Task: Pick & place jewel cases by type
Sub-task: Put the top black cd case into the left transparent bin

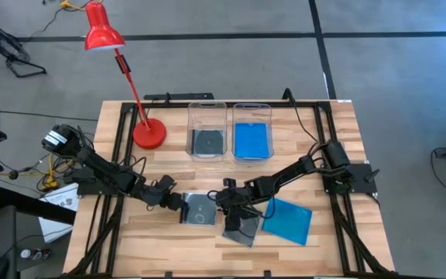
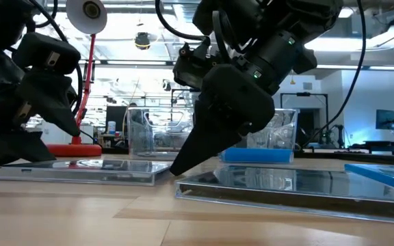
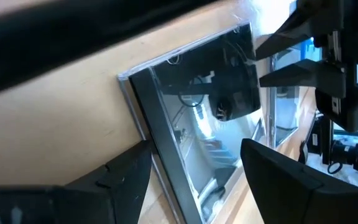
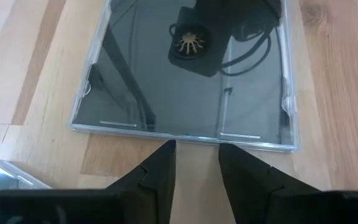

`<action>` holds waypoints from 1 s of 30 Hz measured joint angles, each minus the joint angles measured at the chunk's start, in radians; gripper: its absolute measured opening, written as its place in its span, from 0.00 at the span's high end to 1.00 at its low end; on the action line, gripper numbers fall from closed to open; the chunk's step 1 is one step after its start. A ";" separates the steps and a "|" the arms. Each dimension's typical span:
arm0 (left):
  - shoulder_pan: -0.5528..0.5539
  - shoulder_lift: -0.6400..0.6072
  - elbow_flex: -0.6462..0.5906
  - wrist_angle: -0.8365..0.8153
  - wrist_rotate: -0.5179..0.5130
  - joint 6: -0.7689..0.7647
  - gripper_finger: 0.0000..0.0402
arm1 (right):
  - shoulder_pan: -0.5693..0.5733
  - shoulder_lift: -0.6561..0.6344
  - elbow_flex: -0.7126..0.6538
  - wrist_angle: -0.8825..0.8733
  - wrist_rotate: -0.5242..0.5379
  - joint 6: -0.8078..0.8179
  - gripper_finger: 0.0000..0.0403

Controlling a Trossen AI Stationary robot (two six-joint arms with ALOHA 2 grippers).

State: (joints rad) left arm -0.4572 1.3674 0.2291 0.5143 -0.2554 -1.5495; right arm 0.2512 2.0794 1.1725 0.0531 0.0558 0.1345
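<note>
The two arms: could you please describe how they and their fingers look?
Both arms are dark, nearly black, built of jointed blocky segments with black cables looping along them. The left arm carries a white label near its base. Each ends in two dark, wedge-shaped fingers that taper to blunt tips. A small green light shows on the right arm.

Around the dark clear square jewel case [image 1: 240, 229] at the wooden counter's [image 1: 331, 248] front, bare wood lies open toward the front edge. The flat blue jewel case [image 1: 289, 220] crowds one side; the disc-holding clear jewel case [image 1: 199, 209] and both grippers block the other.
</note>
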 joint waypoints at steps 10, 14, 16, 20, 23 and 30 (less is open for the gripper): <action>-0.009 -0.001 0.000 0.062 -0.001 0.077 0.40 | -0.003 -0.001 0.003 -0.049 0.040 0.006 0.71; -0.009 -0.002 0.000 0.064 -0.008 0.092 0.40 | -0.005 -0.001 0.003 -0.052 0.044 0.007 0.71; -0.009 -0.002 0.000 0.065 -0.011 0.114 0.40 | -0.007 0.000 0.003 -0.054 0.045 0.007 0.71; -0.009 -0.003 0.000 0.075 -0.014 0.149 0.40 | -0.013 0.000 0.003 -0.070 0.045 0.015 0.71; -0.008 -0.005 0.000 0.090 -0.015 0.151 0.40 | -0.014 0.000 0.002 -0.077 0.045 0.015 0.71; -0.008 -0.034 -0.003 0.115 -0.015 0.183 0.40 | -0.014 -0.001 0.002 -0.098 0.055 0.014 0.71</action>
State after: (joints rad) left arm -0.4656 1.3333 0.2256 0.6297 -0.2705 -1.3660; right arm 0.2371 2.0781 1.1744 -0.0452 0.1112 0.1490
